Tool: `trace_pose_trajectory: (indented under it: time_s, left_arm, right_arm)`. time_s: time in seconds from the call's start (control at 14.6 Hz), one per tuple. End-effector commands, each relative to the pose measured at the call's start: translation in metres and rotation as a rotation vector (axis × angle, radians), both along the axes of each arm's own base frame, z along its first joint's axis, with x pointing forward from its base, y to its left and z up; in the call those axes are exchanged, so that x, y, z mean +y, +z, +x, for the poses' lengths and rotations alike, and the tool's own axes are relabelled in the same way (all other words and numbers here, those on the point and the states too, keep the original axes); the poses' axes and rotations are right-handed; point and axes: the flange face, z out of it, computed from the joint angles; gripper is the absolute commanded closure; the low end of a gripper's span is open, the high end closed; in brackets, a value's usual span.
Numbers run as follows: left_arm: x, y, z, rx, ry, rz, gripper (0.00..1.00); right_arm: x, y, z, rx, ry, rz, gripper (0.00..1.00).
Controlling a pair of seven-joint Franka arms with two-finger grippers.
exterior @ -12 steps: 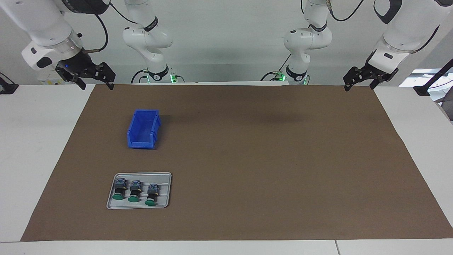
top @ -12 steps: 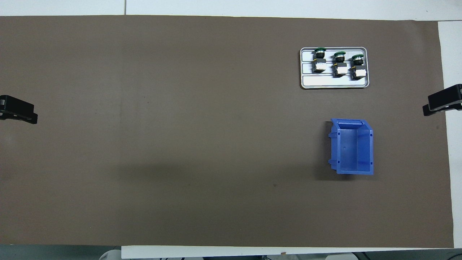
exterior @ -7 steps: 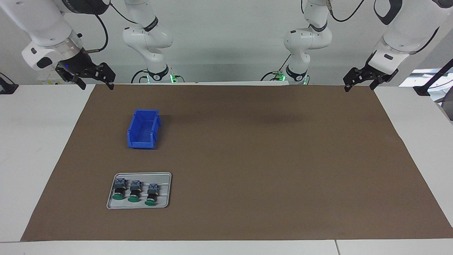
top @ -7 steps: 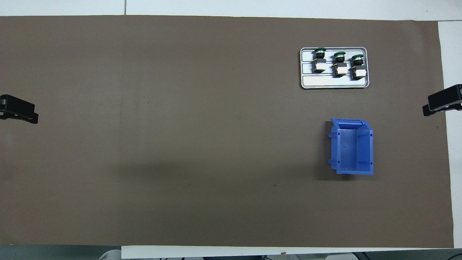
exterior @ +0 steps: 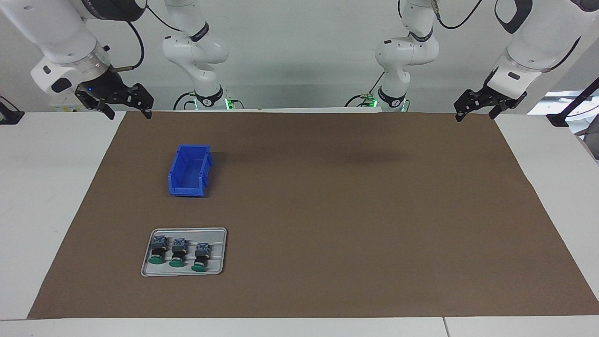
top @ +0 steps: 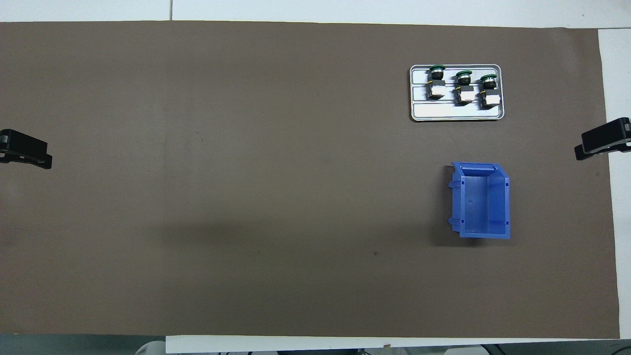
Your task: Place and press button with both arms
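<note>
We note a mat (exterior: 327, 210) covering most of the table (exterior: 42, 187). A tray (exterior: 220, 234) lies on the mat toward the right arm's end, with three buttons (exterior: 178, 252) side by side in it, lying down, caps pointing away from the robots. A bin (exterior: 189, 171) sits on the mat nearer to the robots than the tray, well apart from it. Each gripper, right (exterior: 126, 112) and left (exterior: 475, 113), hangs over the mat's edge at its own arm's end.
</note>
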Motion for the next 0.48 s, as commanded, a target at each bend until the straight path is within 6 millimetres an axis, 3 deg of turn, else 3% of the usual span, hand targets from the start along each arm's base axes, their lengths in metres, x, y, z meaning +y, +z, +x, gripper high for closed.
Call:
trace_pose_trajectory:
  time_s: [0.0, 0.14, 0.21, 0.41]
  left_arm:
    - [0.0, 0.0, -0.003, 0.01, -0.009, -0.001, 0.0]
    - [0.0, -0.001, -0.003, 0.007, -0.009, -0.001, 0.0]
    - [0.0, -0.001, -0.003, 0.007, -0.012, -0.001, 0.0]
    - [0.0, -0.002, -0.003, 0.008, -0.013, -0.001, 0.0]
  right_arm:
    - [0.006, -0.031, 0.028, -0.015, 0.036, -0.018, 0.0]
    - [0.037, -0.065, 0.059, -0.042, 0.074, -0.009, 0.0]
    - [0.048, -0.092, 0.075, -0.024, 0.048, -0.017, 0.0]
    - [0.061, -0.154, 0.136, -0.048, 0.024, 0.02, 0.0]
